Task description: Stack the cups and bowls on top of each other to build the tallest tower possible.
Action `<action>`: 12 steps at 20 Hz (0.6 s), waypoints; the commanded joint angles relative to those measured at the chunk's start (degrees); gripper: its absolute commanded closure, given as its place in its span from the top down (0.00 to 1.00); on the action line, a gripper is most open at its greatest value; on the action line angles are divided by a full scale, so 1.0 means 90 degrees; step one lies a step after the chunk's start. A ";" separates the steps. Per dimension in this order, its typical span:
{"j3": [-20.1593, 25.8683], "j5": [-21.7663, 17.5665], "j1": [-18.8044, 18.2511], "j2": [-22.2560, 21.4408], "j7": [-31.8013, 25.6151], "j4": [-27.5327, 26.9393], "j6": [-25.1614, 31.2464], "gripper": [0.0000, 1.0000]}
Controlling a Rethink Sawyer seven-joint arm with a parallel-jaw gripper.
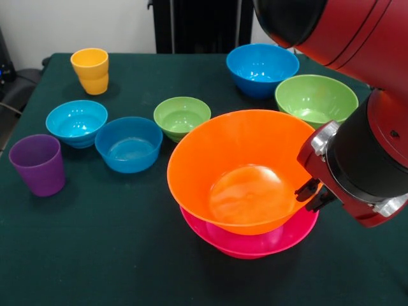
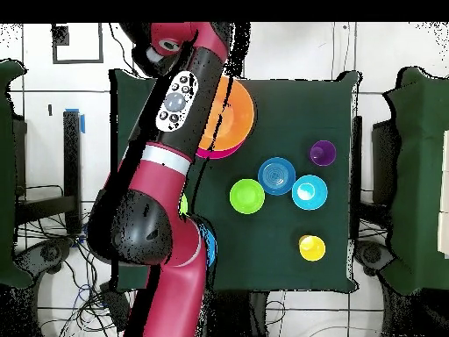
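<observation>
The tower [image 1: 248, 191] stands near the worktop's [image 1: 95, 255] front edge: an orange bowl [image 1: 239, 159] held tilted just above a pink bowl [image 1: 255, 242]. The claw [image 1: 312, 194] grips the orange bowl's rim. To finish well, lower the bowl level into the pink one and release it, then fetch 1 of the loose bowls, probably the green bowl [image 1: 315, 99] nearby.

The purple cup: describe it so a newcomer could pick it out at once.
Start at the dark green cloth-covered table in the front view and go to its left edge. There, left of the small blue plastic bowl and just below the small cyan plastic bowl, stands the small purple plastic cup, upright and alone. It is the only purple item, and taller and narrower than the bowls beside it.
</observation>
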 commanded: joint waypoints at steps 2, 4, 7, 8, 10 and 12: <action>-0.0160 -0.0056 0.0100 -0.0054 0.0386 -0.0280 -0.0429 0.00; -0.0115 -0.0051 0.0100 -0.0031 0.0406 -0.0270 -0.0480 0.00; -0.0042 -0.0031 0.0117 -0.0010 0.0485 -0.0248 -0.0538 0.00; -0.0041 -0.0027 0.0119 -0.0014 0.0494 -0.0247 -0.0542 0.00; -0.0055 -0.0039 0.0117 -0.0017 0.0477 -0.0248 -0.0562 0.00; -0.0057 -0.0053 0.0113 -0.0009 0.0451 -0.0248 -0.0612 0.00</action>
